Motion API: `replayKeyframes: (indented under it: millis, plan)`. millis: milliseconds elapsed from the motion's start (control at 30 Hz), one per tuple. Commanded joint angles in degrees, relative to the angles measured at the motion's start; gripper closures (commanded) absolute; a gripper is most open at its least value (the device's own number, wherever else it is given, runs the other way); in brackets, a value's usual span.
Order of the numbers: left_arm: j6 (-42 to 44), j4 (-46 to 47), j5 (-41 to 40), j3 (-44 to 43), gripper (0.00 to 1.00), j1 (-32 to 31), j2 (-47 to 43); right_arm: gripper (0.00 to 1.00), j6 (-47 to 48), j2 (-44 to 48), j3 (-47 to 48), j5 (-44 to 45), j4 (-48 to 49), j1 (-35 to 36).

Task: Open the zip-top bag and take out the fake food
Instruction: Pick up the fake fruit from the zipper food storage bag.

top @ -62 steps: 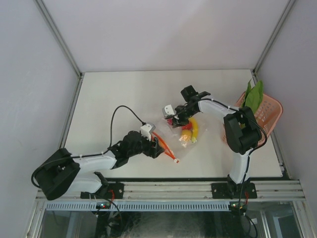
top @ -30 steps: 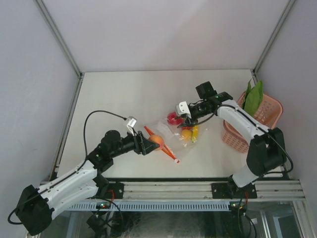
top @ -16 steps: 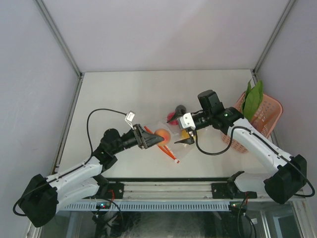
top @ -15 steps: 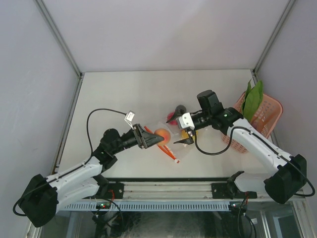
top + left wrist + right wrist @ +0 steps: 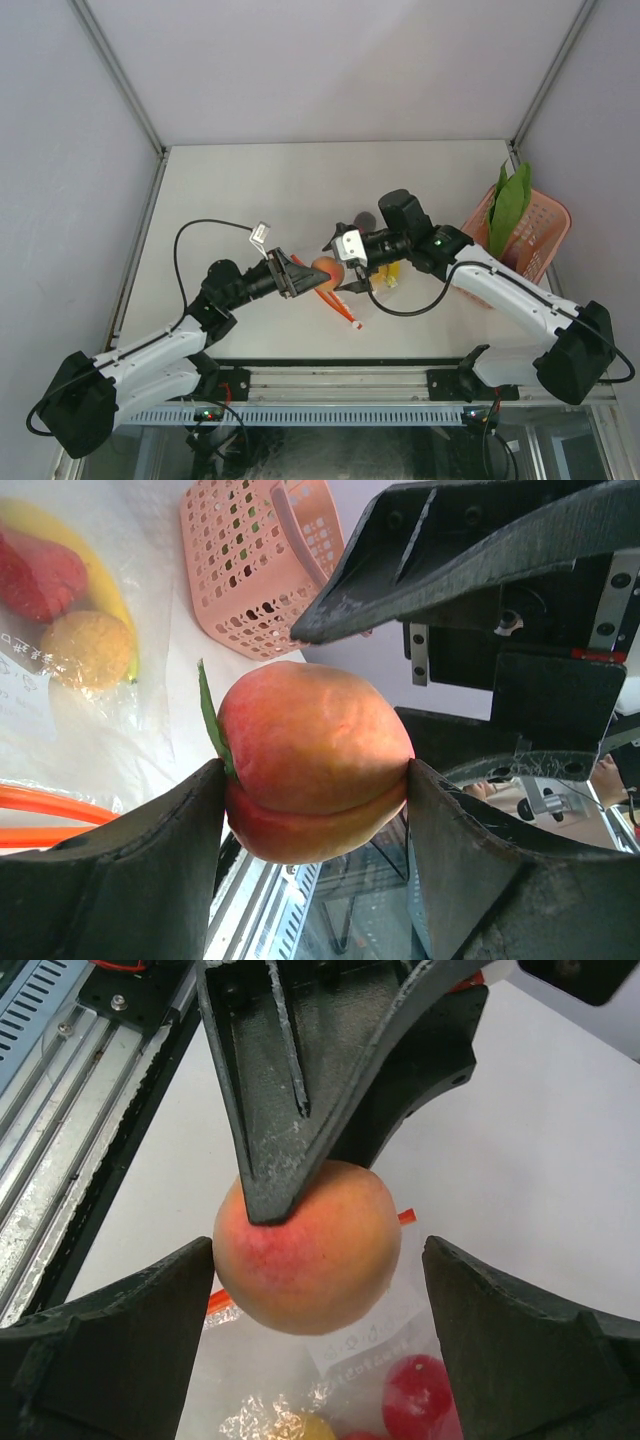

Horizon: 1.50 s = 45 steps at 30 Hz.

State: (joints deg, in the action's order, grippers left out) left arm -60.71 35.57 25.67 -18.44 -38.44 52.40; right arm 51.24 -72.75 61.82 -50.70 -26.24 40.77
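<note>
while the left gripper (image 5: pixel 298 276) is clamping the peach (image 5: pixel 312 752) at the centre of the top view, the right gripper (image 5: pixel 318 1305) is standing wide open with one finger on either side of it. it should be closing squarely on the peach's free sides before the left is letting go. the zip-top bag (image 5: pixel 310 1390) is lying along the bottom of the right wrist view, holding the banana (image 5: pixel 105 590) and other pieces.

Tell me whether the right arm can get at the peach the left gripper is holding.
Probably yes. The right gripper is open, its jaws flanking the peach with a gap on one side only. The left gripper pinches the fruit across the other axis, so the flanks look free.
</note>
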Motion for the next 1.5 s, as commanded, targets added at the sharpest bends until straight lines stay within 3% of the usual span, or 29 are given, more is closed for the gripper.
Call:
replayKeyframes:
  millis: [0, 300, 633, 867, 1067, 1467]
  plan:
    - [-0.7, 3.3, 0.0, -2.7, 0.82, 0.4, -0.2, 0.18, -1.7, -1.2, -0.2, 3.6, 3.5, 2.6]
    - [-0.7, 3.3, -0.4, -2.4, 0.74, 0.4, -0.8, 0.31, -1.2, -2.1, -0.2, 4.3, 3.2, 3.9]
    - [-0.7, 2.4, -2.3, -1.4, 0.36, 0.4, -2.2, 0.59, -1.4, -2.0, -0.1, 3.1, 2.9, 3.5]
    - [0.8, -0.4, -3.7, -0.9, 0.17, 0.4, -4.2, 0.69, -2.3, -1.4, 0.1, 0.9, 2.9, 2.1]
    - [1.7, -2.3, -4.8, -0.3, 0.01, 0.4, -5.8, 0.71, -2.7, -1.3, 0.1, -0.1, 2.8, 1.4]
    - [17.0, -23.7, -12.7, -4.9, 0.00, 0.5, -17.2, 0.72, 0.3, 3.1, 0.5, -3.1, -1.6, -6.3]
